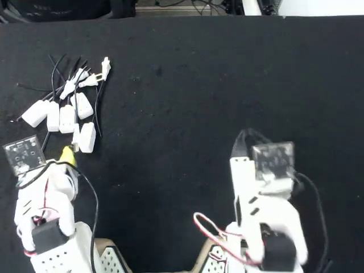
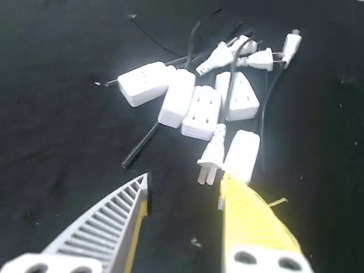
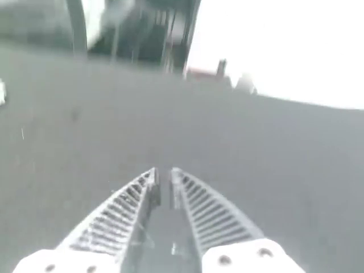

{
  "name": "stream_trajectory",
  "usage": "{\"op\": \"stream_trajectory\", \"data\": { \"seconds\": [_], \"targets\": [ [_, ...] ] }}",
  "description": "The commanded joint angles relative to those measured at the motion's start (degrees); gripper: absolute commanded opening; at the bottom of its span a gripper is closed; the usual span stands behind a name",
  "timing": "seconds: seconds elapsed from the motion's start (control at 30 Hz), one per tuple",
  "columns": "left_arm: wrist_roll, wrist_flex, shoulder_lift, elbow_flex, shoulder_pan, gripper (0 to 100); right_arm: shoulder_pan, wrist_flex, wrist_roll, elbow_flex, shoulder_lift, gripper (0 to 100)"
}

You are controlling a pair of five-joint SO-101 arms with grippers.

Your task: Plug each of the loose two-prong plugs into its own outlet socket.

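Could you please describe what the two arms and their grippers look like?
The left arm and right arm are white plastic with black motor blocks, thin red wires and black cables. The left gripper pairs one ribbed white finger with a solid yellow finger; the right gripper has two ribbed, tapering white fingers.

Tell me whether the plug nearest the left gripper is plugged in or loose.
Loose. The plug lies on the table with both prongs bare, beside a socket block, just ahead of the open left gripper.
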Motion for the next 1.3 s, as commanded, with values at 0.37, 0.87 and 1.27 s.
{"op": "stream_trajectory", "data": {
  "seconds": [0.37,0.87,1.27],
  "targets": [
    [-2.9,-6.4,15.2,-13.8,1.5,21,-1.7,13.4,-6.4,-47.3,26.0,10.9],
    [1.4,-9.5,76.9,-37.1,10.1,21,-30.9,-9.8,-17.8,-24.7,64.0,10.9],
    [-3.8,-5.0,82.9,-47.3,10.7,21,-32.2,-25.9,-17.8,-7.5,66.9,10.9]
  ]
}}
